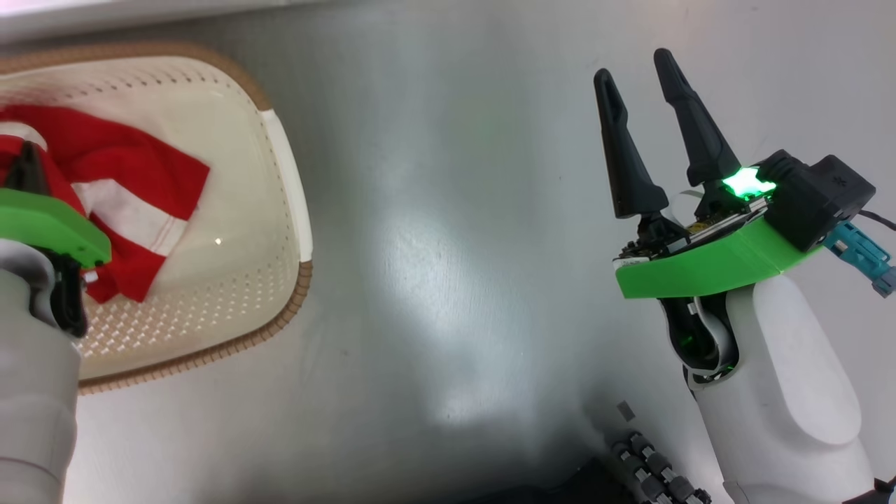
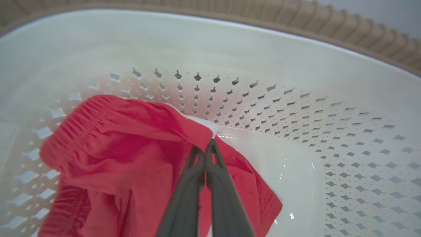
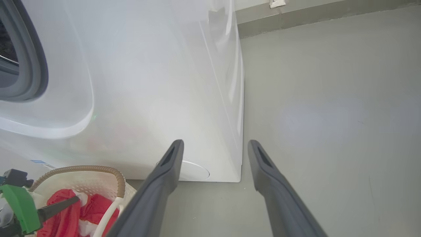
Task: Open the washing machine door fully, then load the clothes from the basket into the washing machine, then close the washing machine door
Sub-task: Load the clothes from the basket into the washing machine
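- Risk: left tool (image 2: 207, 144) closed on a mere edge of the clothes (image 2: 125, 148); judged liable to slip free on lifting, or to drag the light basket (image 2: 296, 108) along.
- Contents of basket, set on the floor (image 1: 434, 280) near the washing machine (image 3: 148, 82): red-and-white clothes alone.
- Spread wide, empty: right tool (image 1: 634, 64).

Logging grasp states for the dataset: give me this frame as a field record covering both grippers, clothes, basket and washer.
left gripper: shut, pinching a fold of the clothes inside the basket
right gripper: open, empty, above the floor
clothes: red with white, crumpled in the basket
basket: on the floor, at the foot of the washing machine
washing machine: grey door seal exposed
task stage: clothes not yet loaded
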Robot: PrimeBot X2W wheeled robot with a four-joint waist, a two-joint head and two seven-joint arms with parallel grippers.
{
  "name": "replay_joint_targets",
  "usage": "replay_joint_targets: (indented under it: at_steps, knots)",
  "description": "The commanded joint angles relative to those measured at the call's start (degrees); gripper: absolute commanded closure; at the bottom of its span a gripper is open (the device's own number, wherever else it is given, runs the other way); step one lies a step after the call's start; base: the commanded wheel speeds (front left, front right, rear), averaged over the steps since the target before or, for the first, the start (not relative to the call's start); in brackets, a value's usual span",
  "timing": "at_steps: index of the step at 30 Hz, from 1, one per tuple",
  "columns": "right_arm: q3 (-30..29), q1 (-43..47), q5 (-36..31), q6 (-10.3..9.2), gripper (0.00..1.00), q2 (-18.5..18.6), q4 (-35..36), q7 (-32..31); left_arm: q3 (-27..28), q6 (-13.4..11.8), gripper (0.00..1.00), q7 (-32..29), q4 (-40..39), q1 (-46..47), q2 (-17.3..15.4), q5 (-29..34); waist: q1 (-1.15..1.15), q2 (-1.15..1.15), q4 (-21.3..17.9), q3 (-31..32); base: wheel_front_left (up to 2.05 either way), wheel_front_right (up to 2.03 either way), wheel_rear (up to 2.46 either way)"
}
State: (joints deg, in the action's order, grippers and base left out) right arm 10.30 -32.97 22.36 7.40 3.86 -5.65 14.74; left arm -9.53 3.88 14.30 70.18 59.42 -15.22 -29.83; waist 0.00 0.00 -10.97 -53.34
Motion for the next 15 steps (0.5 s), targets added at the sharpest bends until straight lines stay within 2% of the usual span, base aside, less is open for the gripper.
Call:
replay_joint_targets:
  at_steps: [1,15]
  knots:
    - [1.11,1.96,0.74,0.09,0.0,-0.64,0.86,0.26,0.89,0.55,1.0,0.68,-1.02,-3.25,-2.27,0.58,0.0,0.0,0.05,1.3,0.0,0.0,0.0]
    - [1.49,3.13,1.42,0.09,0.0,-0.24,-0.61,0.26,1.27,1.88,1.0,0.69,-8.95,-11.4,-1.39,3.94,0.0,0.0,0.79,7.26,0.0,0.0,0.0]
